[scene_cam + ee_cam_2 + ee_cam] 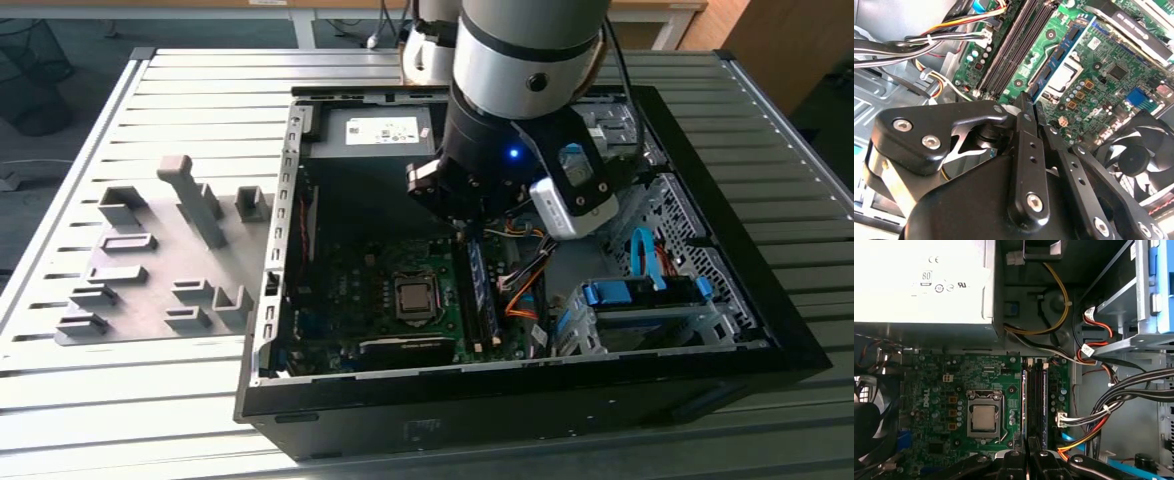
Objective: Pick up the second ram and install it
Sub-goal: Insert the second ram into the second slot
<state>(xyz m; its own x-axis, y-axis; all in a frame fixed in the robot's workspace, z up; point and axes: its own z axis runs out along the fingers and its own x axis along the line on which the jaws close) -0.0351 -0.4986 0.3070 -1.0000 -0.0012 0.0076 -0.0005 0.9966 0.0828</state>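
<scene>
While closed, one claw (1030, 102) hovers above ram slots (1035, 400), one motherboard (979, 375).

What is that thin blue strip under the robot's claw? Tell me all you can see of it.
It is the second ram, a long, narrow, thin blue circuit board carrying flat black chips. The gripper appears to pinch one end between its closed fingers, holding it edge-on just over the green motherboard, lengthwise alongside the dark memory slots. It does not look seated yet.
</scene>
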